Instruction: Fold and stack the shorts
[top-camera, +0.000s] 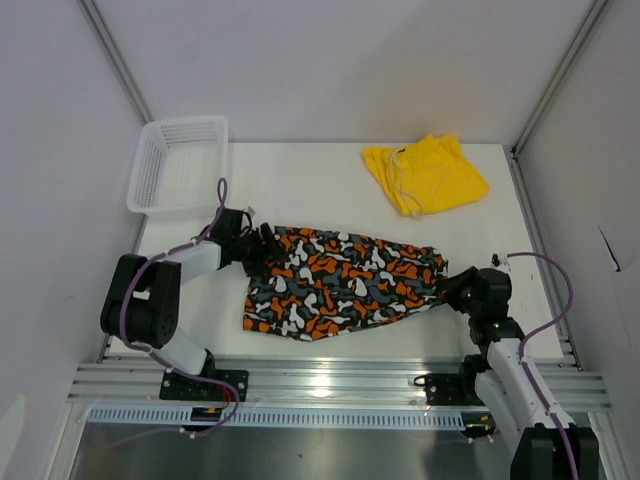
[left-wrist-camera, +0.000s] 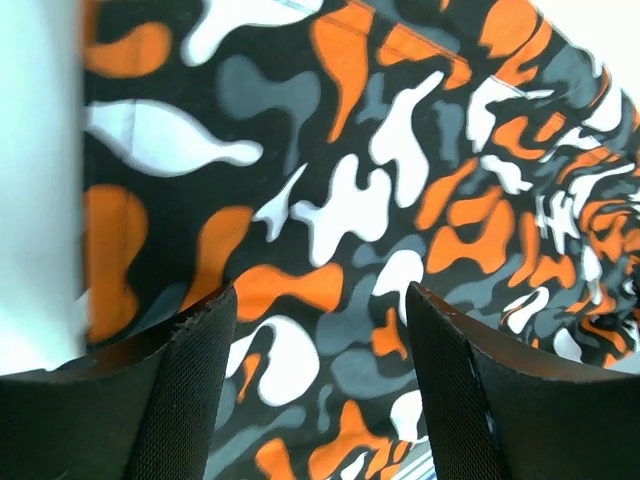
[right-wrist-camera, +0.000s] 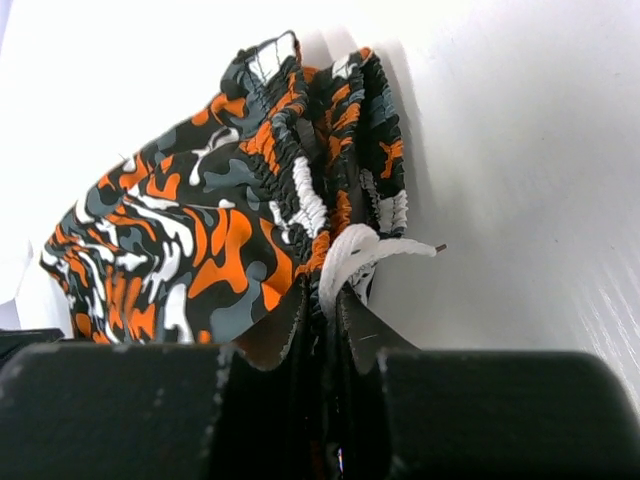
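The patterned shorts (right-wrist-camera: 200, 220) have their pinched waistband edge hidden between the right fingers (right-wrist-camera: 365, 340).

A robotics lab test cell: a bare white table (top-camera: 300, 190) boxed in by plain pale wall panels (top-camera: 330, 60) with metal corner struts (top-camera: 115, 50), and, along the bottom of the frame, a slotted aluminium rail (top-camera: 330, 378) carrying the bolted-down left arm (top-camera: 140, 300) and right arm (top-camera: 512, 365), both trailing purple cables (top-camera: 570, 288).

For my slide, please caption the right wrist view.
Right tool pinching the waistband of the patterned shorts, white drawstring showing, on the table.
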